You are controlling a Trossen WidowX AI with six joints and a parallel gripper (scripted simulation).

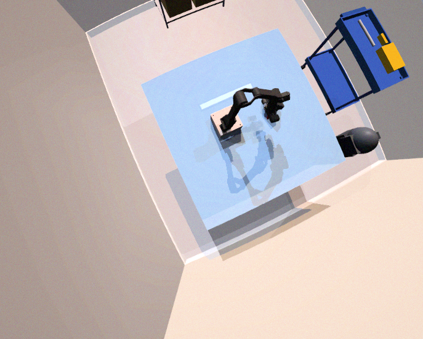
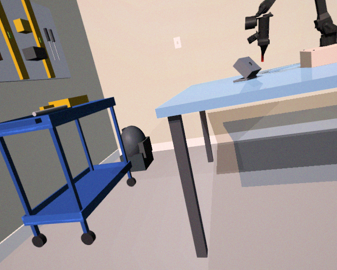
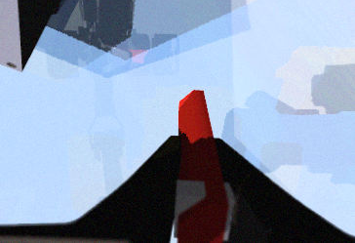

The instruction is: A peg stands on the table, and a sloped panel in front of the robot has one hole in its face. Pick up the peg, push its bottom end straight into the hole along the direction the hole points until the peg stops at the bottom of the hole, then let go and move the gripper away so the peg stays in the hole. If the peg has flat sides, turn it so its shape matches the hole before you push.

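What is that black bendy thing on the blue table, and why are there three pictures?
It is a robot arm. Its base stands on a pale block on the blue table. One picture looks down from the ceiling, one looks from the side of the room, and one comes from a camera on the arm's wrist. At the arm's end is a gripper, like two pinching fingers. It is squeezing a red peg, which points downward above the table. Nearby sits a grey slanted block with a small hole for the peg.
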